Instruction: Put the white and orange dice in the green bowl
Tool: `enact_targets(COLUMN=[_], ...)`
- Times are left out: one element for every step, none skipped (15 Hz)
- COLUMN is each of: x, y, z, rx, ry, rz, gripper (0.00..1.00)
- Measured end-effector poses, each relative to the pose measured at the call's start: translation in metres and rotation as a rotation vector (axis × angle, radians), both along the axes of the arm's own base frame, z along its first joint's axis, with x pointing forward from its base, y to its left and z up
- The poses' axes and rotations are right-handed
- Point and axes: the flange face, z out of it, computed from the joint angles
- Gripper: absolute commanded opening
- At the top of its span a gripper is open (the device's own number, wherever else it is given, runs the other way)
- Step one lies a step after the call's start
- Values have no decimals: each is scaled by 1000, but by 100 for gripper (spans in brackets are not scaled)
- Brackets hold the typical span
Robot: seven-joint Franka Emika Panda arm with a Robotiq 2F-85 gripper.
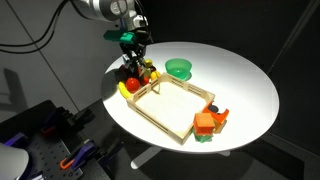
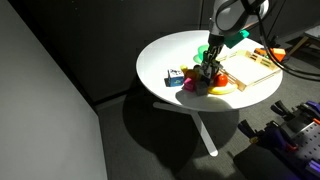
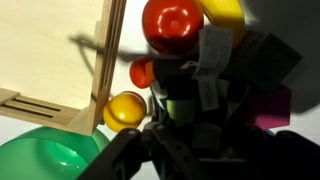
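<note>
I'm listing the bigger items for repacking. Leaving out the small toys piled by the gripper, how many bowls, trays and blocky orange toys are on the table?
Green bowl: 1
Wooden tray: 1
Orange toy: 1
Total: 3

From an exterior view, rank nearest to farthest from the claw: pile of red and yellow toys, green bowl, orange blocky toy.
1. The pile of red and yellow toys: directly under the claw, at a corner of the wooden tray.
2. The green bowl: off to the side, just beyond the tray.
3. The orange blocky toy: at the tray's opposite end.
</note>
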Motion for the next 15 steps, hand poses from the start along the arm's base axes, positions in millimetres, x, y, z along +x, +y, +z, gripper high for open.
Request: enact_targets(x=[1,1,2,1,1,1,2,3,5,8,11,14,17,19,22], y=[-2,-4,-7,-11,-15,-19,-24,-29,-34,-38,-42,-44,-46,-48,-49], z=[6,12,20,30,40,50,59,67,74,80,85,90,93,97,99], rx=[-1,-3,-6,-9,-13,-15,-17,-19,-20,-20,-20,-19,-19,-19,-19], ry=[-5,-8,-9,-8,-8,-11,-14,-18,-23,-28,-33,-38,-41,-43,-44], rz=[-3,-8,-13,-20,-28,-41,-56,-72,-90,-109,-125,-140,-156,-169,-183], gripper=[18,11,6,9,6,5,5,7,6,5,6,6,6,6,6])
